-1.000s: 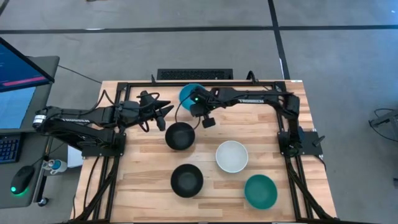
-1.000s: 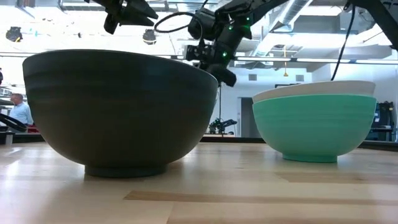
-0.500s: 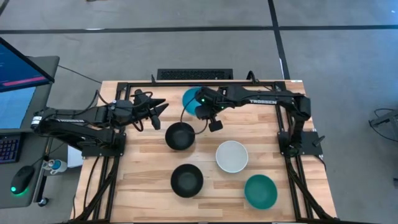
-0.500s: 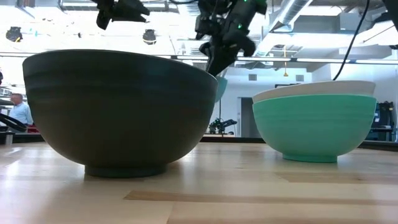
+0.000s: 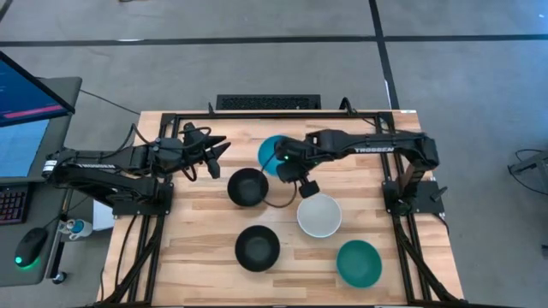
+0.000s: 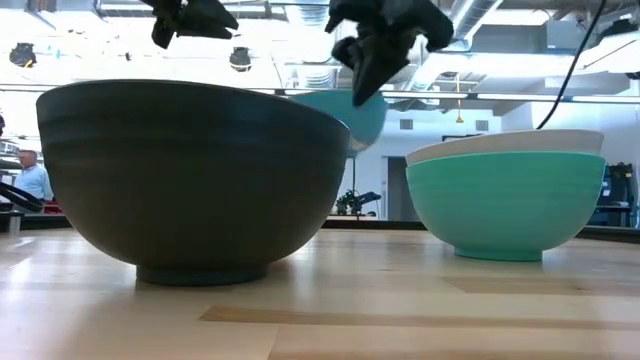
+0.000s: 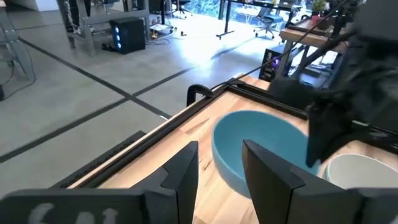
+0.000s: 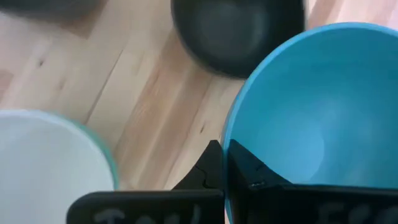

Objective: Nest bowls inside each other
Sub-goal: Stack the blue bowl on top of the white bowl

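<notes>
The blue bowl [image 5: 271, 154] sits just above the centre of the high view, lifted off the table: in the low view it hangs in the air behind the near black bowl [image 6: 195, 180]. Your right gripper [image 5: 297, 168] holds it by the rim, one finger inside the wall and one outside, as the right wrist view shows with the blue bowl [image 8: 311, 118] filling the right of that frame.

To do this step well, I judge you should keep the pinch firm and the bowl level, since a rim grip lets a bowl swing. Pick your target before you descend. The white bowl [image 5: 319, 215] lies just below and right of the gripper in the high view, and the upper black bowl [image 5: 247, 186] just below and left. Centre the blue bowl over whichever you choose, lower until the walls meet, then release. An off-centre drop will likely tip the bowl or push the one beneath it along the wood.

Farther out, the second black bowl [image 5: 258, 248] sits in the lower middle and the teal bowl [image 5: 359, 263] in the lower right, both well apart from your path. A thin dark cable loops between the upper black bowl and the white one, so watch that it does not drag a rim.

Your left gripper [image 5: 219, 150] waits at the upper left of the table [image 5: 197, 257], fingers a narrow gap apart and empty, pointing toward the blue bowl. It is near your carrying line, so keep clear of it.
</notes>
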Available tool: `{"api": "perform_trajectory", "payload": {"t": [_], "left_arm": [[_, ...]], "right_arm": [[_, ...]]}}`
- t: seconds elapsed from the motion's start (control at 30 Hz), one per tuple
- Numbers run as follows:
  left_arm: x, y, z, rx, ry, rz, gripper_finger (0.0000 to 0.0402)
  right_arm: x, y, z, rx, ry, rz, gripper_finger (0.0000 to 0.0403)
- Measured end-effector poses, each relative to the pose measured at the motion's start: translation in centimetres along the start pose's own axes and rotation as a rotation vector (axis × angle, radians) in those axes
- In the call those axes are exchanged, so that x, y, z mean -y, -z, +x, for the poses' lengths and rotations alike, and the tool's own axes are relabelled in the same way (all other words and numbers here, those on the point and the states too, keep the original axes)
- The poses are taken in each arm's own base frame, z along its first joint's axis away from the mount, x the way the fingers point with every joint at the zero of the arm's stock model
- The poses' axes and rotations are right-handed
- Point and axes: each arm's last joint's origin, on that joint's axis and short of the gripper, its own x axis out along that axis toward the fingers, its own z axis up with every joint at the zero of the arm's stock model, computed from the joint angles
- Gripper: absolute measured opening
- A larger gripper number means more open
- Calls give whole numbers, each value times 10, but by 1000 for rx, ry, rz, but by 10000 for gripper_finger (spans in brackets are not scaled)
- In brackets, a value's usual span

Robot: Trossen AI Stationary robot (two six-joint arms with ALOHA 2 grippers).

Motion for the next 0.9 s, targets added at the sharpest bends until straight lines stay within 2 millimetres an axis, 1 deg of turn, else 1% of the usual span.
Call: {"api": "perform_trajectory", "payload": {"t": [0.07,0.13,0.37,0.47,0.67,0.77,0.9], "left_arm": [[-1,-1,-2,6,1,-4,115],[-1,-2,-3,12,3,-7,115],[-4,-7,-11,40,33,-30,115],[-4,-7,-12,41,43,-31,115],[-4,-6,-11,35,50,-29,115],[-4,-6,-11,36,50,-22,115],[-4,-6,-11,32,65,-21,115]], "right_arm": [[-8,-2,-7,-15,20,0,11],[-15,-6,-17,10,51,0,11],[-37,-8,-49,70,54,65,11],[-48,-10,-57,67,64,86,11],[-76,-12,-57,-21,61,96,11],[-93,-12,-46,-44,33,77,11],[-114,-9,-33,-84,6,97,11]]}}
